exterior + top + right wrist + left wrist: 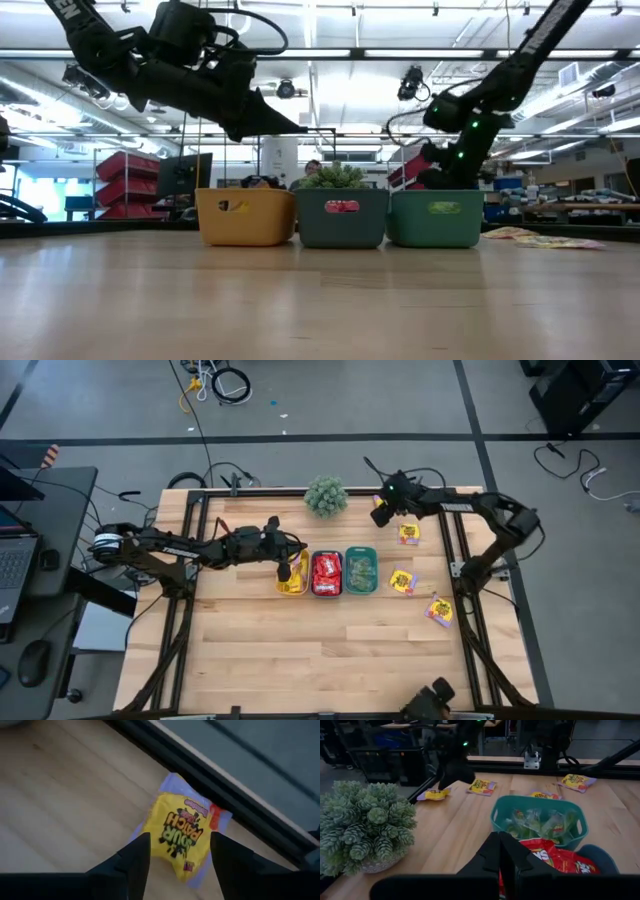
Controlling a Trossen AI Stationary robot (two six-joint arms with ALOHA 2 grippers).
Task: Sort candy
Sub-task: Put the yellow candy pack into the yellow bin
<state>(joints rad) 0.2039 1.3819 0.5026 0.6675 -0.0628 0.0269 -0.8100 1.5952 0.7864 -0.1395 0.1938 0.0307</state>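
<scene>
The right gripper hangs fingers wide over a yellow packet by the counter's far edge; straddle it squarely, then pinch. The left gripper, pinched shut, waits above the trays.

Left claw closed, right claw spread wide

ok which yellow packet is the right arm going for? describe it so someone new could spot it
Start from the spiky green plant at the table's far edge and look toward the right arm. The right end effector, open, hangs over a yellow packet lying beside the dark frame rail. Unlike the other yellow packets farther right, it is nearest the plant, directly under the fingers.
</scene>
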